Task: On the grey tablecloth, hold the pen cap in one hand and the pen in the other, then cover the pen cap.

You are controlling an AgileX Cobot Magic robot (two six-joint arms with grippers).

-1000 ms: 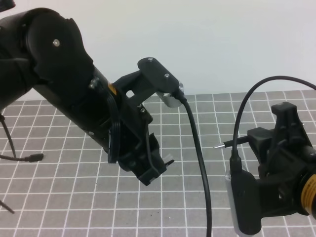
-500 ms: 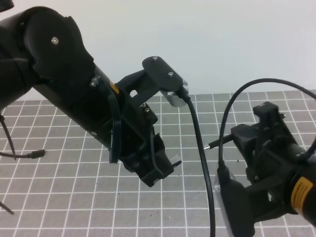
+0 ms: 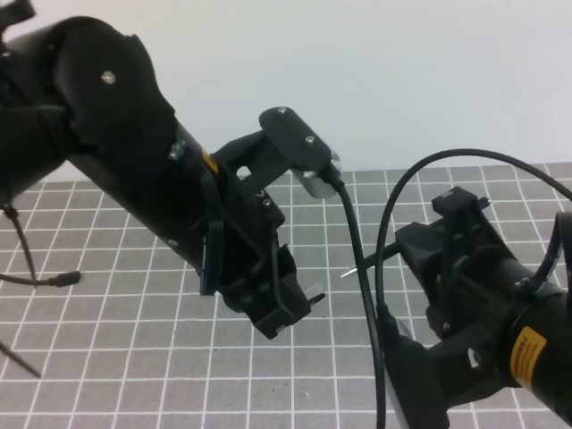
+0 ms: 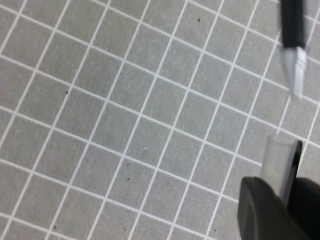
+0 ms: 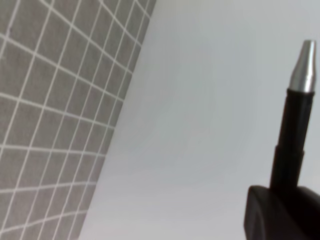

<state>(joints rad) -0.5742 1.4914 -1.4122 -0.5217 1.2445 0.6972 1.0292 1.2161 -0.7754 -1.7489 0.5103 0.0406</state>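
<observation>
High over the grey tablecloth (image 3: pixel 116 349) my left gripper (image 3: pixel 299 304) is shut on the pen cap (image 3: pixel 313 292), whose pale open end sticks out to the right. In the left wrist view the pen cap (image 4: pixel 279 161) is a translucent tube with a dark strip, held between my black fingers (image 4: pixel 262 210). My right gripper (image 3: pixel 407 255) is shut on the pen (image 3: pixel 362 266), which is black and points its silver tip left at the cap, a short gap away. The pen (image 4: pixel 292 30) enters the left wrist view from the top right. In the right wrist view the pen (image 5: pixel 295 130) rises from the gripper (image 5: pixel 280 192).
A black cable (image 3: pixel 357 268) hangs from the left wrist camera between the two grippers. Another cable (image 3: pixel 429 170) loops over the right arm. A thin cable end (image 3: pixel 63 280) lies on the cloth at the left. A pale wall (image 3: pixel 402 71) stands behind the table.
The right gripper has carried the pen left, closing the gap between its tip and the cap. The left arm has barely shifted.
</observation>
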